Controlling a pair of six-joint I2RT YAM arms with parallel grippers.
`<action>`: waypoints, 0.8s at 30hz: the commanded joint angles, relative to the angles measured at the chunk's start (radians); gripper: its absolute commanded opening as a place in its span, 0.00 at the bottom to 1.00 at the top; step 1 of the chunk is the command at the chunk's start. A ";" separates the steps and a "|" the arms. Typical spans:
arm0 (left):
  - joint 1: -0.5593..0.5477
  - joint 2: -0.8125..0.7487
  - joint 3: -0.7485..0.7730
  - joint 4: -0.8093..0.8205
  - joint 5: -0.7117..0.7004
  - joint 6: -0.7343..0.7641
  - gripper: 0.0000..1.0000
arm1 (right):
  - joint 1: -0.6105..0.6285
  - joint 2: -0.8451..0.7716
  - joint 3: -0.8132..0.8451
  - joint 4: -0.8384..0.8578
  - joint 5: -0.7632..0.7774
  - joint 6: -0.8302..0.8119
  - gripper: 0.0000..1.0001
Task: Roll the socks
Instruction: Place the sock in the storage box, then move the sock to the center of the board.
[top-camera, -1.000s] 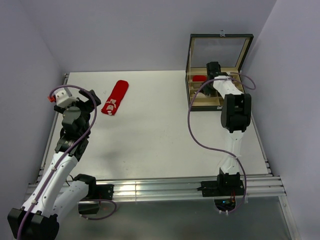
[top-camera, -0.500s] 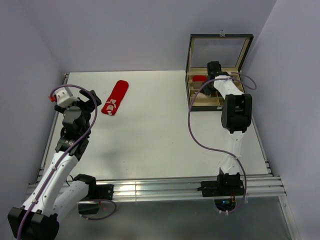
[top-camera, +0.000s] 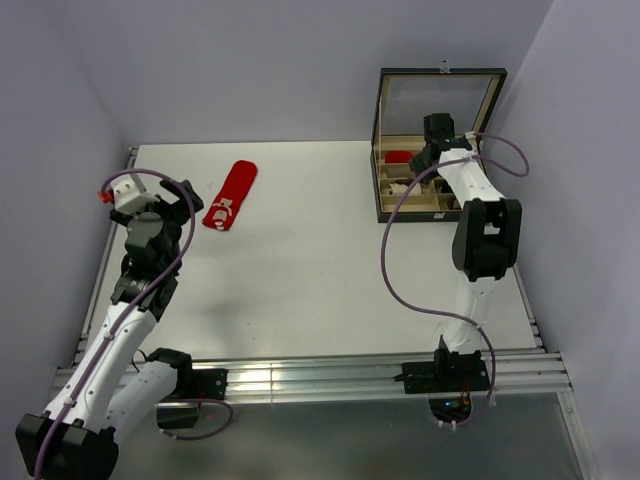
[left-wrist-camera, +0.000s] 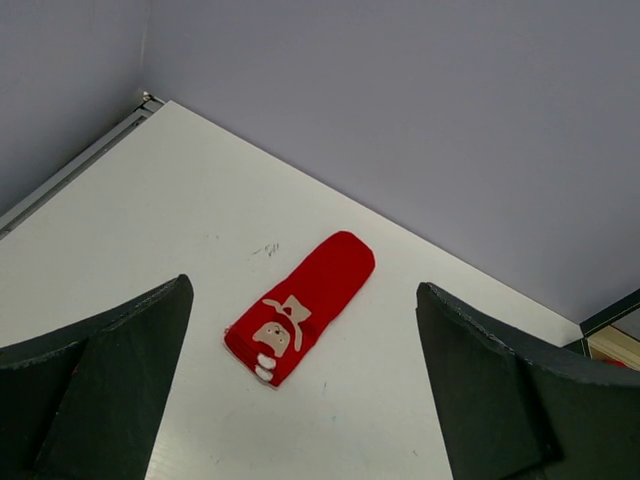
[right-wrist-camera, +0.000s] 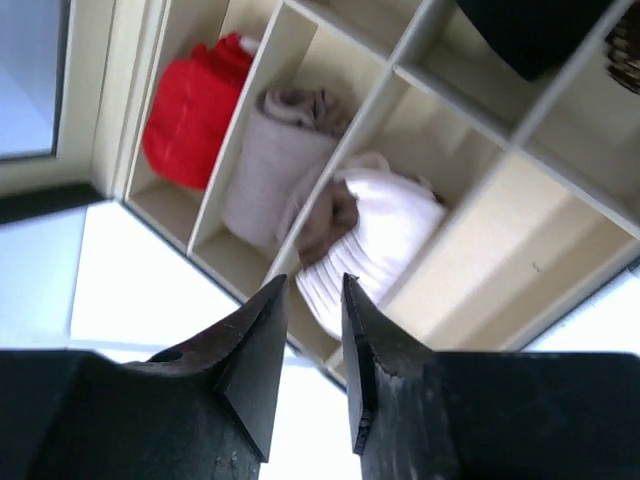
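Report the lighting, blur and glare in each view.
Top external: even, soft light, only a faint shadow on the table right of the left arm. Left wrist: sharp, the red sock crisp, no glare. Right wrist: softly blurred, the cream sock smeared, the bright table strip at lower left washed out.

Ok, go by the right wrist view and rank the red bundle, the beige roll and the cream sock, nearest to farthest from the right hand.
1. cream sock: just past the fingertips of the right hand, in the compartment straight ahead.
2. beige roll: one compartment over, toward the view's left.
3. red bundle: end compartment, upper left of the view.
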 joint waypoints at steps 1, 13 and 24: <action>-0.001 0.005 -0.011 0.040 0.029 -0.005 0.99 | -0.010 -0.146 -0.046 0.034 -0.013 -0.058 0.37; -0.001 0.263 0.154 -0.144 0.222 -0.058 0.99 | -0.010 -0.650 -0.437 0.271 -0.200 -0.367 0.59; -0.001 0.819 0.557 -0.330 0.331 -0.075 1.00 | -0.009 -1.112 -0.847 0.509 -0.441 -0.526 0.71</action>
